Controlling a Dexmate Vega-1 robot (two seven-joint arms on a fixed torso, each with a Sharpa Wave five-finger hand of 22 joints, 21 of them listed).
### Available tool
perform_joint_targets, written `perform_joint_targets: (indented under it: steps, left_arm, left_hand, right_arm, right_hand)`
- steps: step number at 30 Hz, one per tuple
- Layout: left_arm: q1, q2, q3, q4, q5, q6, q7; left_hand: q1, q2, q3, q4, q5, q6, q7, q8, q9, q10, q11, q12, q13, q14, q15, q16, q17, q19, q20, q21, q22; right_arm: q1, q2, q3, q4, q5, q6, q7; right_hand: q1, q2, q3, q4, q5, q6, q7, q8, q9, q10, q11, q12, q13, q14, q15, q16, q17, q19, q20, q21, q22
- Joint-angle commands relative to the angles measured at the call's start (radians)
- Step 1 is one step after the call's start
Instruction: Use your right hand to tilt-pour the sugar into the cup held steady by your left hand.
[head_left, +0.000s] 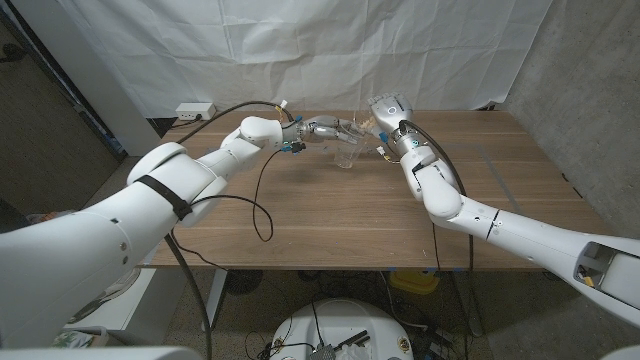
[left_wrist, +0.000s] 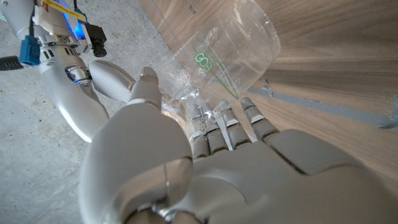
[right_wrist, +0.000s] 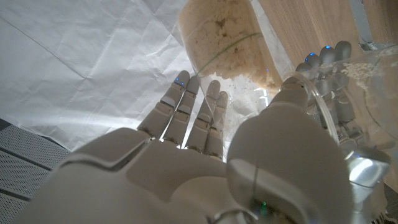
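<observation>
Left hand (head_left: 322, 128), upper middle of the head view: fingers wrapped around a clear plastic cup (head_left: 347, 156) held up above the wooden table (head_left: 330, 220). In the left wrist view, same hand (left_wrist: 205, 168) filling the lower frame, fingers (left_wrist: 225, 121) pressed against the wall of the cup (left_wrist: 233, 53), which carries a green printed mark; a few white grains visible inside, close to the fingers.

Right hand (head_left: 387, 112), just right of centre in the upper head view: closed around a clear sugar container (head_left: 366, 128), held tipped above and just right of the cup. Contact between container rim and cup: cannot tell at this size. In the right wrist view, right hand (right_wrist: 205, 162) across the lower frame, fingers (right_wrist: 193, 112) and thumb gripping the container (right_wrist: 227, 46), filled with pale sugar (right_wrist: 217, 37) in the upper middle. Left hand's fingers (right_wrist: 323, 68) and cup rim (right_wrist: 367, 68) at right edge of that view.

White backdrop cloth (head_left: 300, 50) across the top of the head view; black cable (head_left: 262, 200) lying on the table at left of centre.
</observation>
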Motion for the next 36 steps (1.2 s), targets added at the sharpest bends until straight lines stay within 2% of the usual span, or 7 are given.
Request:
perform_joint_targets:
  steps: [1, 6, 10, 16, 22, 23, 36]
  left_arm:
    - [0.001, 0.008, 0.002, -0.003, 0.022, -0.014, 0.012]
    - [0.005, 0.008, -0.004, -0.004, 0.015, -0.008, 0.003]
    - [0.003, 0.011, 0.005, -0.004, 0.03, -0.011, 0.018]
    - [0.003, 0.016, 0.015, -0.007, 0.046, -0.02, 0.044]
    - [0.007, 0.014, 0.009, -0.009, 0.036, -0.027, 0.027]
    - [0.008, 0.012, 0.007, -0.007, 0.033, -0.023, 0.026]
    - [0.01, 0.011, 0.002, -0.009, 0.033, -0.034, 0.025]
  left_hand:
    - [0.004, 0.012, 0.016, 0.022, 0.006, 0.021, -0.022, 0.003, 0.004, -0.003, -0.006, -0.004, 0.003, 0.008, -0.064, 0.004, 0.0, 0.002, 0.002, 0.007, 0.002]
    - [0.004, 0.012, 0.015, 0.023, 0.006, 0.019, -0.02, 0.003, 0.005, -0.005, -0.006, -0.005, 0.003, 0.007, -0.064, 0.003, 0.0, 0.0, 0.002, 0.007, 0.002]
    - [0.003, 0.011, 0.014, 0.023, 0.006, 0.019, -0.022, 0.003, 0.005, -0.003, -0.006, -0.006, 0.004, 0.006, -0.066, 0.003, 0.0, 0.0, 0.003, 0.007, 0.002]
    - [0.003, 0.014, 0.014, 0.025, 0.006, 0.017, -0.019, 0.002, 0.005, -0.003, -0.005, -0.007, 0.005, 0.006, -0.062, 0.003, 0.0, -0.001, 0.006, 0.007, 0.002]
    - [0.003, 0.015, 0.014, 0.026, 0.006, 0.019, -0.02, 0.003, 0.006, -0.004, -0.005, -0.008, 0.005, 0.006, -0.063, 0.003, 0.0, -0.001, 0.006, 0.007, 0.002]
    - [0.002, 0.015, 0.014, 0.026, 0.006, 0.016, -0.019, 0.002, 0.006, -0.004, -0.004, -0.008, 0.006, 0.006, -0.062, 0.003, 0.0, -0.002, 0.008, 0.007, 0.002]
    - [0.002, 0.016, 0.012, 0.027, 0.006, 0.017, -0.017, 0.002, 0.007, -0.002, -0.003, -0.01, 0.007, 0.006, -0.061, 0.002, 0.0, -0.002, 0.008, 0.008, 0.002]
  right_arm:
    - [-0.016, -0.011, 0.018, -0.013, 0.009, 0.003, -0.011]
    - [-0.02, -0.023, 0.021, -0.02, -0.006, -0.003, 0.001]
    - [-0.035, -0.028, 0.041, -0.034, 0.012, -0.016, -0.012]
    - [-0.049, -0.034, 0.053, -0.051, 0.004, -0.036, -0.015]
    - [-0.056, -0.037, 0.067, -0.06, 0.013, -0.039, -0.029]
    - [-0.051, -0.035, 0.057, -0.054, -0.015, -0.048, -0.022]
    - [-0.056, -0.036, 0.061, -0.066, -0.016, -0.035, -0.018]
  right_hand:
    - [0.005, 0.009, -0.008, 0.0, 0.002, 0.096, -0.089, 0.003, 0.004, 0.009, 0.006, -0.003, 0.002, 0.012, -0.161, -0.001, 0.006, 0.007, -0.012, -0.003, 0.003]
    - [0.006, 0.009, -0.01, 0.0, 0.002, 0.094, -0.089, 0.002, 0.004, 0.007, -0.003, -0.006, 0.003, 0.013, -0.162, -0.003, 0.007, 0.006, -0.014, -0.004, 0.003]
    - [0.008, 0.011, -0.011, 0.0, 0.003, 0.096, -0.087, 0.002, 0.004, 0.01, 0.004, -0.006, 0.003, 0.015, -0.162, -0.004, 0.008, 0.009, -0.012, -0.003, 0.003]
    - [0.009, 0.012, -0.014, 0.001, 0.003, 0.096, -0.088, 0.001, 0.004, 0.011, 0.0, -0.007, 0.005, 0.016, -0.162, -0.007, 0.01, 0.01, -0.013, -0.003, 0.003]
    - [0.01, 0.013, -0.016, 0.001, 0.004, 0.097, -0.088, 0.0, 0.004, 0.013, -0.001, -0.008, 0.005, 0.017, -0.162, -0.008, 0.011, 0.01, -0.014, -0.004, 0.003]
    - [0.011, 0.014, -0.016, 0.001, 0.004, 0.099, -0.086, 0.001, 0.004, 0.015, 0.001, -0.008, 0.006, 0.018, -0.163, -0.008, 0.012, 0.013, -0.012, -0.003, 0.003]
    - [0.012, 0.014, -0.022, 0.002, 0.004, 0.099, -0.088, -0.001, 0.004, 0.015, 0.001, -0.012, 0.008, 0.02, -0.163, -0.012, 0.017, 0.012, -0.014, -0.004, 0.003]
